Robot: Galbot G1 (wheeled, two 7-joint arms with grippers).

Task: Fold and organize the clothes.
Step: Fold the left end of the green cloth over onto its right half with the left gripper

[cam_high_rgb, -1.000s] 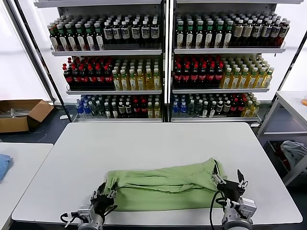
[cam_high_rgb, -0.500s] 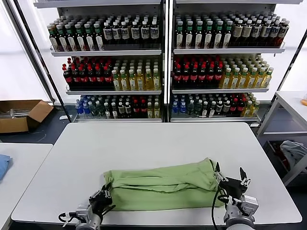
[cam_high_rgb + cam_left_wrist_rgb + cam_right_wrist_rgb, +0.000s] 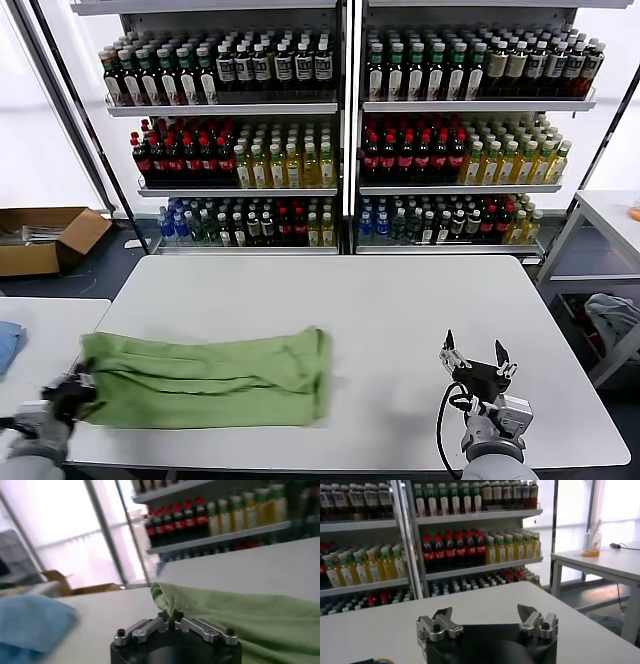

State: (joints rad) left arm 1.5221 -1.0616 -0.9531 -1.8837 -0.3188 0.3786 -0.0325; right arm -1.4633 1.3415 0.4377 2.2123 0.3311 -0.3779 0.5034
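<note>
We note left gripper (image 3: 172, 616) pinched on shirt (image 3: 205, 377) corner, table's (image 3: 330, 300) 8 o'clock; limp, light cloth, best taken at corners; right gripper (image 3: 475, 357) spread, empty

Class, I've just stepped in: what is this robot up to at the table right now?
The robot is handling a light green shirt lying loosely folded on the white table. Its left hand is shut on the shirt's end at the table's left edge, fabric bunched between its fingers. In the last second it has dragged the shirt from the table's front middle over to the left. The right hand is open and empty above the table's right front, apart from the shirt.
</note>
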